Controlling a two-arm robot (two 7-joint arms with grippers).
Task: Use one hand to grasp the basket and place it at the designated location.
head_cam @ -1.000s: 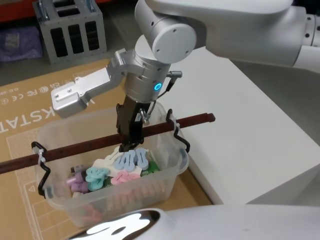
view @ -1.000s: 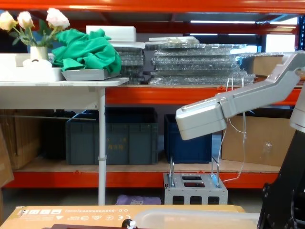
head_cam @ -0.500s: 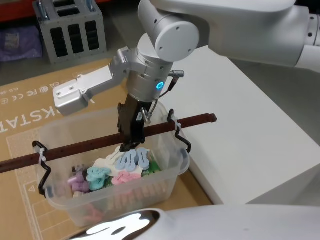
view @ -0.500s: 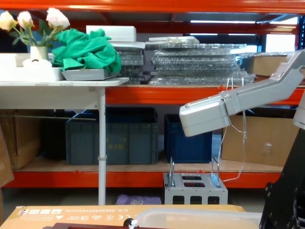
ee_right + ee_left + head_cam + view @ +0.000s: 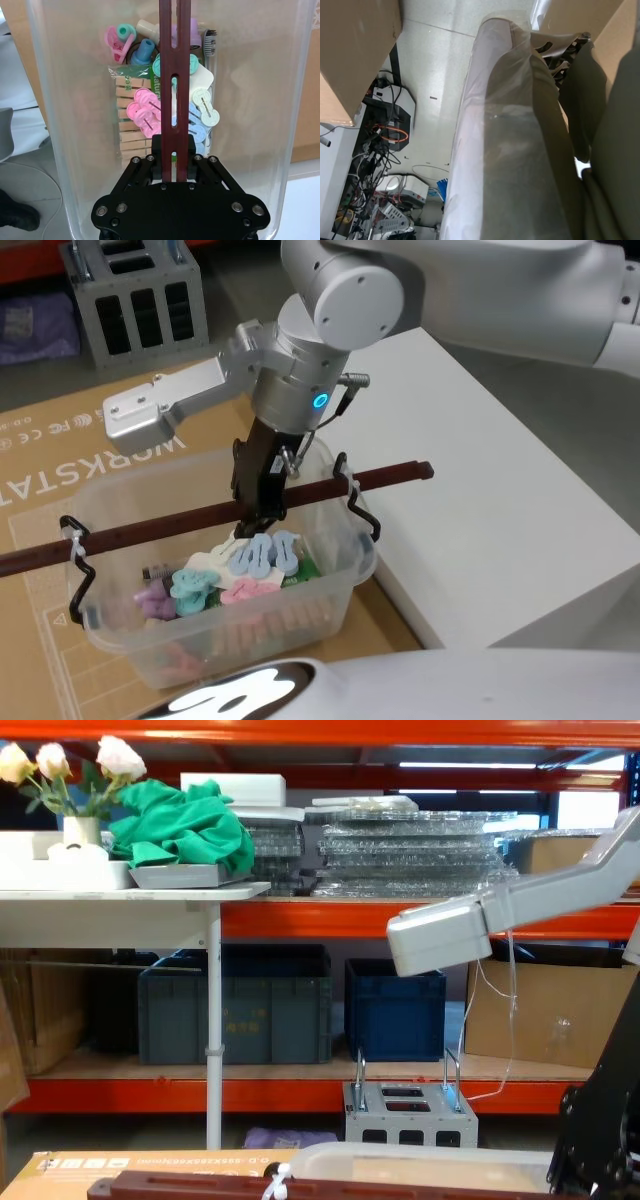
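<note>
Up a touch from a second ago, basket (image 5: 352, 558) hangs over the cardboard carton (image 5: 60, 440), right gripper (image 5: 260, 508) pinched on its dark red handle bar (image 5: 160, 530) mid-span; stiff, light plastic, loose clips (image 5: 255, 558) inside, probably swings, so hold centre.

The basket (image 5: 300, 625) is a wide, pale translucent plastic tub with a rounded rim, standing upright and level over the brown cardboard carton (image 5: 40, 440), just beside the white table (image 5: 480, 490). A dark red-brown slotted handle (image 5: 160, 528) runs across its top, longer than the tub and tied at each end to black wire hooks (image 5: 358, 510) on the rim, and the right gripper (image 5: 255, 525) is clamped on it at mid-length. Inside lie pastel pegs (image 5: 262, 555) in blue, pink, teal and purple, with a pack of wooden pegs (image 5: 131, 125) under them.
</note>
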